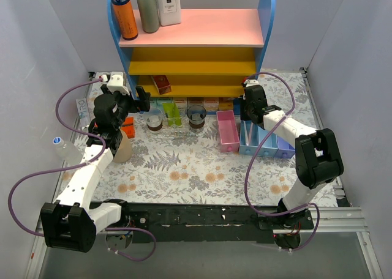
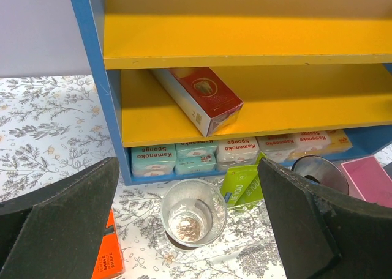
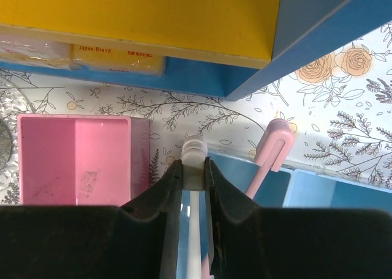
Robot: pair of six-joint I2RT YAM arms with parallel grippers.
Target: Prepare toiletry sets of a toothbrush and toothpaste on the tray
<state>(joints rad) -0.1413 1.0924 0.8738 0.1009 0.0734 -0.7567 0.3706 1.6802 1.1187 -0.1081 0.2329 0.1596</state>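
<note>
My right gripper (image 3: 195,169) is shut on a thin white toothbrush (image 3: 195,159) with a clear cap, held over the leftmost blue bin (image 3: 229,175). In the top view this gripper (image 1: 247,112) hangs above the blue bins (image 1: 263,141). My left gripper (image 2: 188,172) is open and empty above a clear cup (image 2: 193,213). Lime-green toothpaste tubes (image 2: 242,184) lean just right of that cup. A second cup (image 1: 196,115) stands beyond them. The clear tray (image 1: 177,132) under the cups is barely visible.
A pink toothbrush (image 3: 269,150) leans in the blue bin. A pink bin (image 1: 227,131) sits left of the blue bins. The blue shelf unit (image 1: 193,43) stands behind, with bottles on top and a red box (image 2: 199,98) inside. An orange box (image 2: 110,254) lies near the left finger.
</note>
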